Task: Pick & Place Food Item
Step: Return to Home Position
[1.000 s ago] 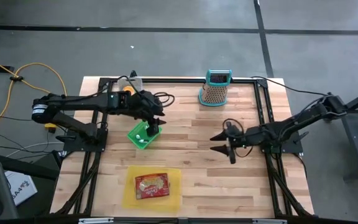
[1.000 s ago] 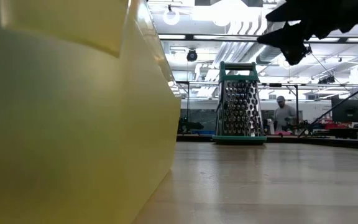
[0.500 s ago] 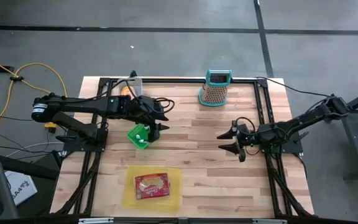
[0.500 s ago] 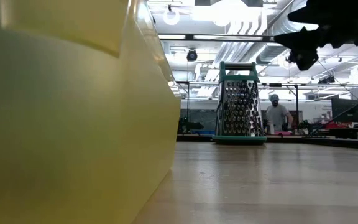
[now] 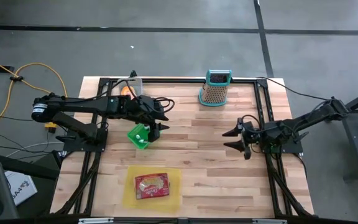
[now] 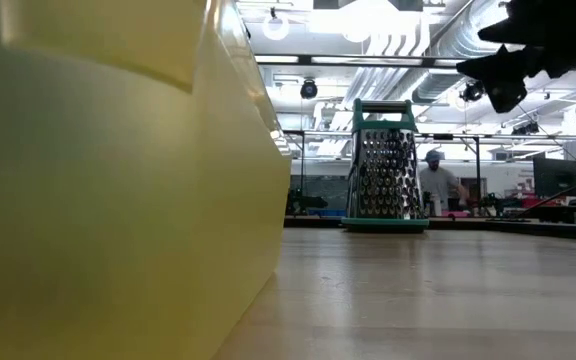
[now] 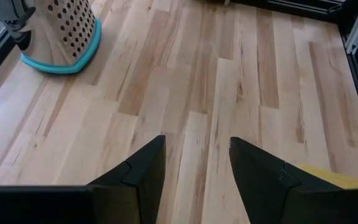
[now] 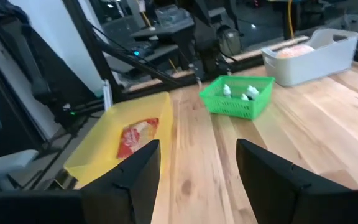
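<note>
Wood-plank bench (image 5: 191,155). Directly on it:
- grater (image 5: 215,89), teal base, upright, back edge near the middle
- gray bin (image 8: 316,59), back-left corner
- green basket (image 5: 134,134), left of centre
- yellow tray (image 5: 174,186), front edge, left of centre

All stand apart from each other.

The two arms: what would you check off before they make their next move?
1. Left hand empty: ok, fingers apart, nothing between them.
2. Right hand empty: ok, fingers apart, nothing between them.
3. Right hand clear of the grater: ok, bare table lies between them.
4. Left hand clear of the green basket: ok, it is held well above the basket.
5. Donuts all in the gray bin: cannot tell; only something pink shows inside.
</note>
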{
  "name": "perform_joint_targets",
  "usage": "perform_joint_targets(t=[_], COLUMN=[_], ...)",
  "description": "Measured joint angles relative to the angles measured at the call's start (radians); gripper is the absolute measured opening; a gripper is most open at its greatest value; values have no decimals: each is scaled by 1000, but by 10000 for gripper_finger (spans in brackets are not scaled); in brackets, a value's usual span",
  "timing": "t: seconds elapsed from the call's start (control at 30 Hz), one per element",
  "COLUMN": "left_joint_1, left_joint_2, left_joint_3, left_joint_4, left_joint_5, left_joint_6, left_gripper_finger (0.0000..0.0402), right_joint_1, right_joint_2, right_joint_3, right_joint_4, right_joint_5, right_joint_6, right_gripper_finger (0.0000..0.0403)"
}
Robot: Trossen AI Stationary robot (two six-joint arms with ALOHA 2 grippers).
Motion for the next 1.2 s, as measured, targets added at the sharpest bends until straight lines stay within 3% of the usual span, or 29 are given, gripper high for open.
perform_joint_targets(t=[0.27, 0.4, 0.77, 1.2], left_joint_1=[0, 0, 0, 0], left_joint_2=[0, 0, 0, 0], left_joint_3=[0, 0, 0, 0], left_joint_4=[0, 0, 0, 0], left_joint_5=[0, 0, 0, 0], left_joint_6=[0, 0, 0, 4], left_gripper_finger=[170, 170, 170, 170], right_joint_1=[1, -6, -26, -26], right_joint_2=[-12, -64, -208, -246], right_joint_3=[-144, -181, -183, -203], right_joint_4=[200, 215, 5, -118], right_joint_5=[0, -2, 8, -25], right_joint_6=[40, 50, 85, 155], right_gripper_finger=[197, 197, 197, 197])
